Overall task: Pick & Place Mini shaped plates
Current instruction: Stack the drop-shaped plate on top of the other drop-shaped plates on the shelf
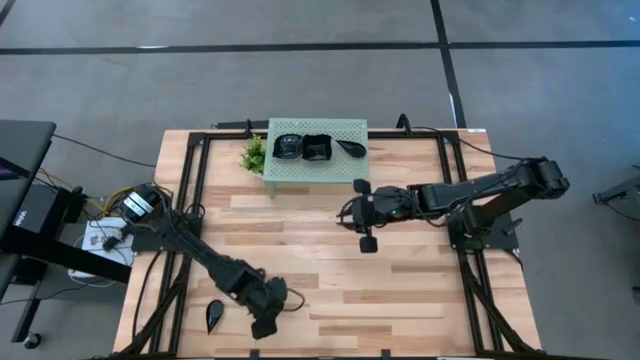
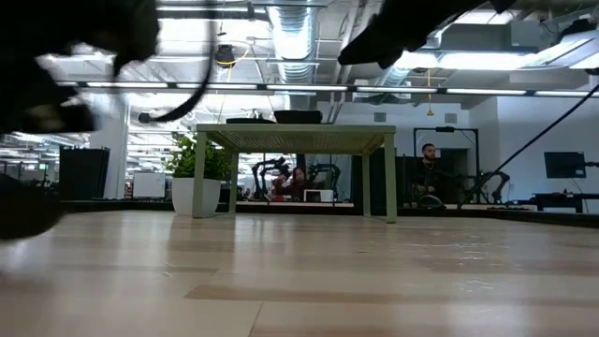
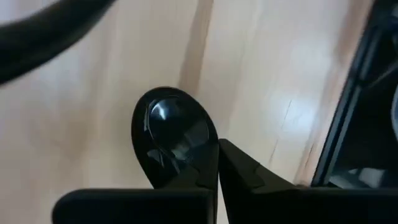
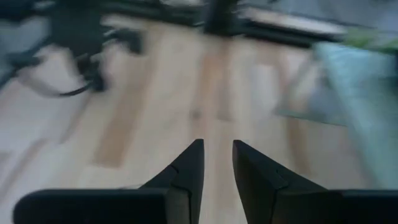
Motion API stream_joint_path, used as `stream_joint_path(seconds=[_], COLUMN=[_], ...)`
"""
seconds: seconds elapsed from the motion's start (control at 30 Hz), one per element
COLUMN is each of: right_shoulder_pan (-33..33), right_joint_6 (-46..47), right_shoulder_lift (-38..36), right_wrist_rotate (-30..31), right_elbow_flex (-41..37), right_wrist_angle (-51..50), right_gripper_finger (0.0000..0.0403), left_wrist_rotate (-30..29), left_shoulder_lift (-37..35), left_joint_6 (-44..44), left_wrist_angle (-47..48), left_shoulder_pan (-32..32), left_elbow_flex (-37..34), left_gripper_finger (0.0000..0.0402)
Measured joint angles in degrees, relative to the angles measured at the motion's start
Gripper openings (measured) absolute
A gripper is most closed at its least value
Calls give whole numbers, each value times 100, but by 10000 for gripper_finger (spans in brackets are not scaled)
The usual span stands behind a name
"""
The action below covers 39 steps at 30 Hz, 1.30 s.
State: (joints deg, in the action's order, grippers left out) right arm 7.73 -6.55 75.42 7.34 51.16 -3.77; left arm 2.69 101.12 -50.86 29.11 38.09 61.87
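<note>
Four little black plates show from above. One teardrop plate (image 1: 215, 316) lies flat on the wooden table (image 1: 330, 250), near the front left corner. The left gripper (image 1: 272, 312) is just beside it, low over the table, with its fingers (image 3: 245, 177) pressed shut; from the wrist another teardrop plate shows, held between the tips. Three other plates (image 1: 316, 148) sit on top of the mint-green stand (image 1: 300, 170) at the back. The right gripper (image 1: 364, 215) hangs over the middle of the table, its fingers a little apart and holding nothing. A small green plant (image 1: 255, 155) stands beside the stand.
</note>
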Motion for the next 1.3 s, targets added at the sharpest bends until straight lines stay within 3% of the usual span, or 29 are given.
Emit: stream_joint_path(seconds=[0.2, 0.47, 0.6, 0.8, 1.03, 1.2, 1.3], right_shoulder_pan=[267, 557, 569, 577, 533, 547, 481], right_joint_6=[4, 472, 841, 1306, 976, 518, 460], right_shoulder_lift=[495, 1302, 1790, 2645, 3356, 3476, 3546], right_wrist_rotate=[-1075, -1095, -1426, -1651, -1599, -627, -706], right_elbow_flex=[0, 3, 251, 830, 1589, 1827, 1836], right_wrist_angle=[18, 507, 629, 569, 559, 536, 625], right_gripper_finger=[79, 79, 79, 79, 79, 79, 79], left_wrist_rotate=[-386, -338, -581, -915, -914, -931, -1050], left_shoulder_lift=[-459, -420, -408, -408, -415, -422, -419], left_joint_6=[2047, 3650, 4153, 4595, 4613, 4610, 4612], left_wrist_angle=[7, 45, 31, 14, -53, -102, -177], left_shoulder_pan=[-597, -1353, -1533, -1673, -1705, -1653, -1598], left_elbow_flex=[0, -72, -111, -120, -208, -359, -367], left_gripper_finger=[6, 7, 7, 8, 8, 8, 8])
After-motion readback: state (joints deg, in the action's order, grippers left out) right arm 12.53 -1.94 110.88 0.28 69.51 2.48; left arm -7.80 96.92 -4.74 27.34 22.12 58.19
